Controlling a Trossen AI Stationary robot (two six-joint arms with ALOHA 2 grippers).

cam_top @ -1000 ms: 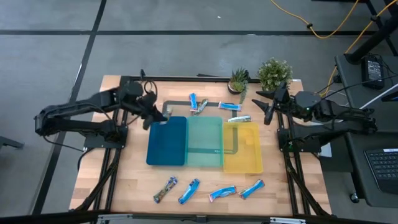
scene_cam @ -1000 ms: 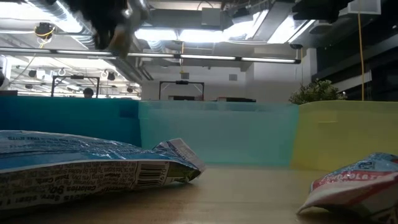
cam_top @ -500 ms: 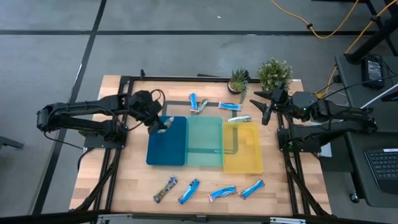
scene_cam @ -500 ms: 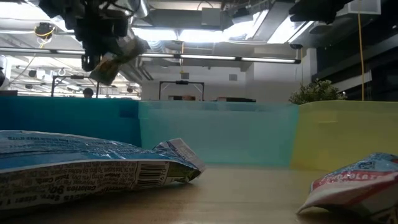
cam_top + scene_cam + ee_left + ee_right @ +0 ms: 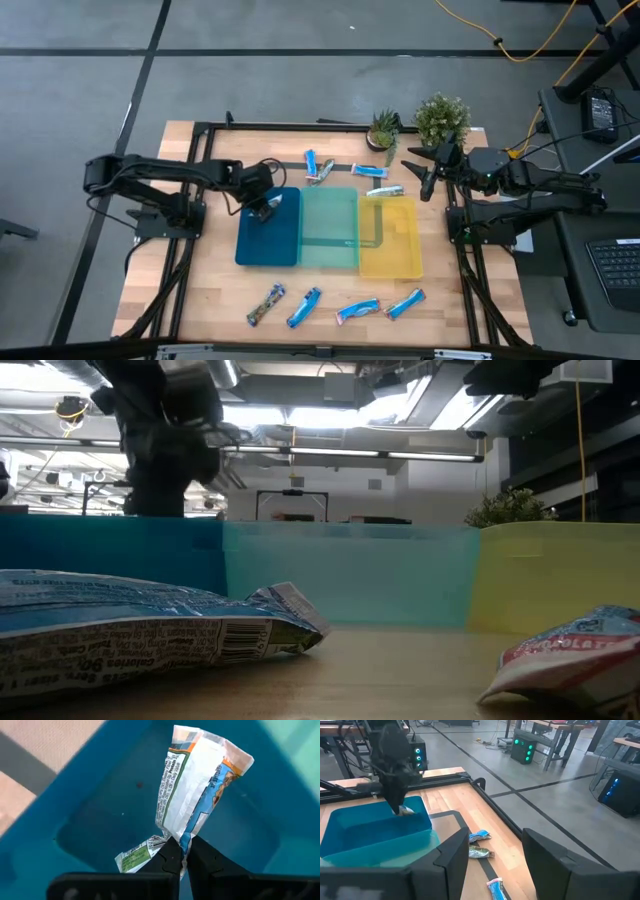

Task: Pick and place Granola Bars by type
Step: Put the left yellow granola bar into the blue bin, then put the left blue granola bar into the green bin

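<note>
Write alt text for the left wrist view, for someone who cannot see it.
The left gripper pinches the middle of a granola bar in a white, blue and orange wrapper, holding it over the inside of the dark-blue tray. Bare wooden table shows past the tray's rim.

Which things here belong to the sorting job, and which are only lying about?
Job:
- bar pinched in the left hand
- loose bars
- dark-blue tray
- teal tray
- yellow tray

Lying about:
- potted plants
- keyboard
</note>
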